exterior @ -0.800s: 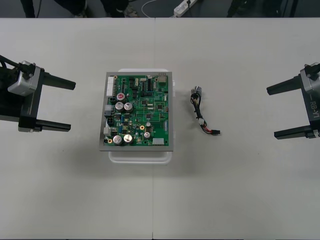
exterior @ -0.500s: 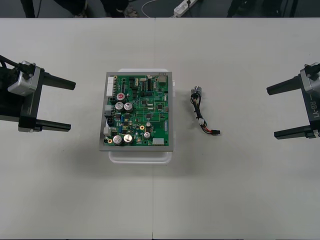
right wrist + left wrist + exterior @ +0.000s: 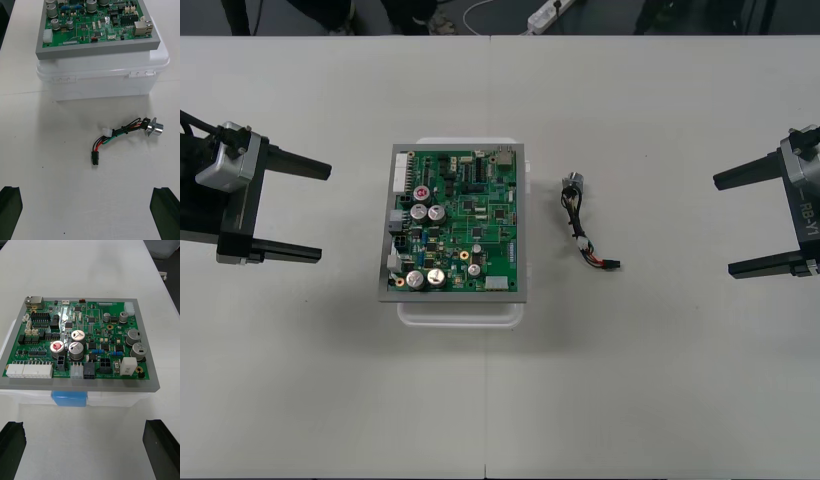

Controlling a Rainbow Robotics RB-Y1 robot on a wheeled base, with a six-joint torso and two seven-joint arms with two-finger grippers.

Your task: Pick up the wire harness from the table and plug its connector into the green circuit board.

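Note:
The green circuit board [image 3: 458, 223] sits on its white base [image 3: 460, 312] in the middle of the table. The wire harness [image 3: 584, 236] lies loose on the table just right of the board, its round metal socket [image 3: 572, 184] at the far end and its black plug [image 3: 611, 265] at the near end. In the right wrist view the harness [image 3: 123, 132] lies between the board [image 3: 93, 22] and my fingers, plug [image 3: 94, 158] nearest. My left gripper [image 3: 305, 211] waits open at the table's left side. My right gripper [image 3: 742, 224] waits open at the right side.
The left wrist view looks across the board [image 3: 80, 341], with a blue tab [image 3: 69, 398] on the front of the white base [image 3: 116, 399]. Bare table [image 3: 660, 380] surrounds the board and harness. Dark floor with cables runs along the far edge.

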